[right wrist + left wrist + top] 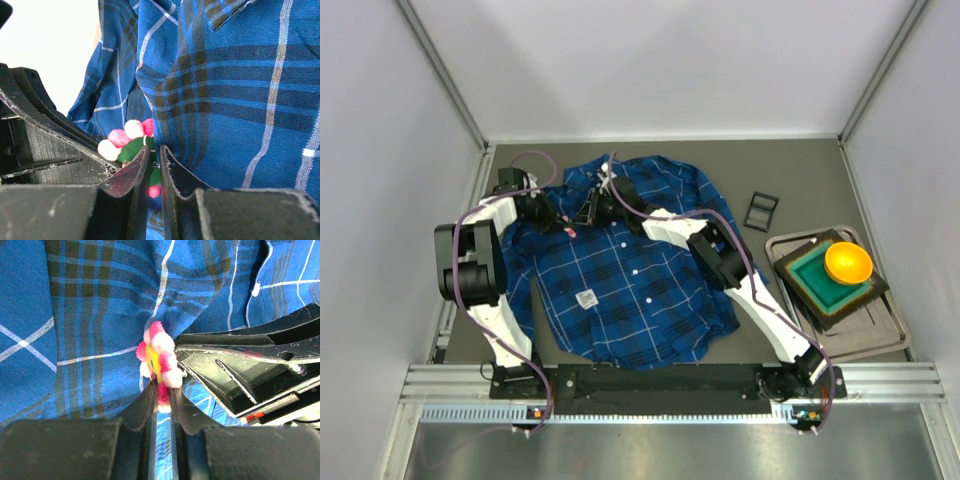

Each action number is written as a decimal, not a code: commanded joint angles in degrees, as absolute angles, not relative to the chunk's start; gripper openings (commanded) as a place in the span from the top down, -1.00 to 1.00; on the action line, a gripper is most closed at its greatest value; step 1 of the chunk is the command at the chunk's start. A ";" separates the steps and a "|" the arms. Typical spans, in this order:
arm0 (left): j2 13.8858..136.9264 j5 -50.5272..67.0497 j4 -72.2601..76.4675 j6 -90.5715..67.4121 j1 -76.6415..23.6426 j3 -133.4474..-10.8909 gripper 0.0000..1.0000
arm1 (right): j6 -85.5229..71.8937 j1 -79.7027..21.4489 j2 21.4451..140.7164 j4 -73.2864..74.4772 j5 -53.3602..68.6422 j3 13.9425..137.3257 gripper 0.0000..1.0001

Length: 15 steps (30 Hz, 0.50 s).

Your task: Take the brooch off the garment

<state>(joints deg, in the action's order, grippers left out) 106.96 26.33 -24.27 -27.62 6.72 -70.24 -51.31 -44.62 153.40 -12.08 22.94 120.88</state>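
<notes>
Blue plaid shirt (640,290) lies flat on table (800,180). Brooch (159,359) sits on the chest, near the collar, still against the cloth. Left gripper (162,395) is closed to a slit, a pink bead pinched in it. Right gripper (155,155) is likewise closed; green backing and a red bead show in its gap.

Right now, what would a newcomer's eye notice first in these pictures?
First the big blue plaid garment, spread flat in the middle, with both arms meeting near its collar. There the left gripper pinches the small pink brooch, and the right gripper is shut on it too. At right, an orange bowl sits on a green block.
</notes>
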 commanded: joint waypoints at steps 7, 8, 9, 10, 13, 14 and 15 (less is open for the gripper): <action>106.70 28.82 -21.36 -32.61 6.33 -66.97 1.00 | -47.64 -47.81 154.07 -8.88 20.22 124.45 0.73; 106.79 29.09 -21.18 -32.78 6.33 -66.97 1.00 | -47.38 -47.99 154.25 -7.66 19.87 125.06 0.71; 106.87 29.27 -21.09 -32.96 6.24 -66.97 1.00 | -46.59 -48.25 154.34 -7.04 19.52 126.03 0.71; 106.87 29.70 -20.92 -32.96 6.24 -66.97 1.00 | -46.23 -48.86 154.34 -6.68 19.16 126.38 0.69; 107.40 31.54 -20.74 -32.87 6.24 -66.97 1.00 | -44.83 -49.57 154.51 -5.54 17.41 127.44 0.64; 107.49 31.90 -20.74 -32.87 6.24 -66.89 1.00 | -44.48 -49.92 154.60 -5.19 17.05 127.79 0.63; 107.49 32.34 -20.83 -32.87 6.33 -66.88 1.00 | -44.30 -50.01 154.69 -4.84 16.88 128.23 0.63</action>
